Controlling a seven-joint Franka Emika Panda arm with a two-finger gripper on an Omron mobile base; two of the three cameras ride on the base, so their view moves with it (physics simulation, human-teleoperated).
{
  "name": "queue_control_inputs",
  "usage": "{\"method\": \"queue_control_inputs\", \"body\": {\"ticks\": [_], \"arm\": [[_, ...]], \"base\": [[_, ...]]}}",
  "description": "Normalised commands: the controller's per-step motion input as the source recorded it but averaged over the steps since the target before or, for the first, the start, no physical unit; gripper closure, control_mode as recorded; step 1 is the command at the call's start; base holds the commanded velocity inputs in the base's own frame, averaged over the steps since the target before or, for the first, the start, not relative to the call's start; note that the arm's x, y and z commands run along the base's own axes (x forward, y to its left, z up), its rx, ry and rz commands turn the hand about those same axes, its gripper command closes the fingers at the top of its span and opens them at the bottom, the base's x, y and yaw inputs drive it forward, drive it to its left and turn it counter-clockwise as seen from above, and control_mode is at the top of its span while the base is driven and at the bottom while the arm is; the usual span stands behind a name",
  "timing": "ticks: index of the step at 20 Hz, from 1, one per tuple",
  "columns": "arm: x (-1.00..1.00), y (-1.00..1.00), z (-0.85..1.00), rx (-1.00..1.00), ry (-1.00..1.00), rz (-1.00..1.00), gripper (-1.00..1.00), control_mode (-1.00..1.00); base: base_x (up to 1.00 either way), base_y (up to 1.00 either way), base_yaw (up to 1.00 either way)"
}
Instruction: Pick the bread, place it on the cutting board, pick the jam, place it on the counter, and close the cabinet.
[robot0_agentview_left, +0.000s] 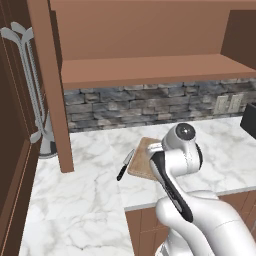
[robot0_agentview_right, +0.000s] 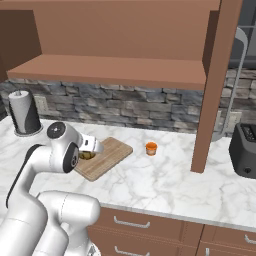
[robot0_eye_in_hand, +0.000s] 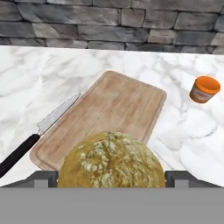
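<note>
Holding the bread (robot0_eye_in_hand: 112, 159) between widely spread jaws, the gripper (robot0_eye_in_hand: 112, 177) hangs over the near edge of the cutting board (robot0_eye_in_hand: 109, 116). In the hand view the knobbly loaf sits right between the two dark finger tips, one at each side of it, so the wide opening looks like a grip on a broad thing and not empty jaws. From the right base view the bread (robot0_agentview_right: 87, 155) peeps out below the hand, just over the board (robot0_agentview_right: 105, 157); whether it already touches the wood I cannot tell.

The step in hand looks like the first one, setting the bread on the board. The next move would be to lower the loaf onto the middle of the wood, spread the jaws further to free it, then lift straight off so it does not roll.

Outward from the jaws, a black-handled knife (robot0_eye_in_hand: 37, 133) lies on the counter (robot0_eye_in_hand: 35, 83) along the board's left edge in the hand view, its blade just beside the wood, something to keep clear of on the way down. The jam (robot0_eye_in_hand: 204, 89) stands on the marble beyond the board's far right corner, well apart from the gripper; in the right base view the jar (robot0_agentview_right: 151, 148) sits between the board and the open door (robot0_agentview_right: 212, 90) of the cabinet (robot0_agentview_right: 115, 70). That door hangs open, so closing it remains to be done.
</note>
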Motion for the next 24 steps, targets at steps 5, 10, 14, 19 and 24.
{"method": "queue_control_inputs", "body": {"ticks": [5, 10, 14, 19, 24], "arm": [[0.02, 0.0, -0.11, 0.01, 0.0, 0.0, 1.0, -1.0], [0.0, 0.0, -0.22, 0.0, 0.0, 0.0, 1.0, -1.0], [0.0, 0.0, -0.23, 0.0, 0.0, 0.0, 1.0, -1.0], [0.0, 0.0, -0.28, 0.0, 0.0, 0.0, 1.0, -1.0], [0.0, 0.0, -0.3, 0.0, 0.0, 0.0, 1.0, -1.0]], "base": [[0.0, 0.0, 0.0], [0.0, 0.0, 0.0], [0.0, 0.0, 0.0], [0.0, 0.0, 0.0], [0.0, 0.0, 0.0]]}}
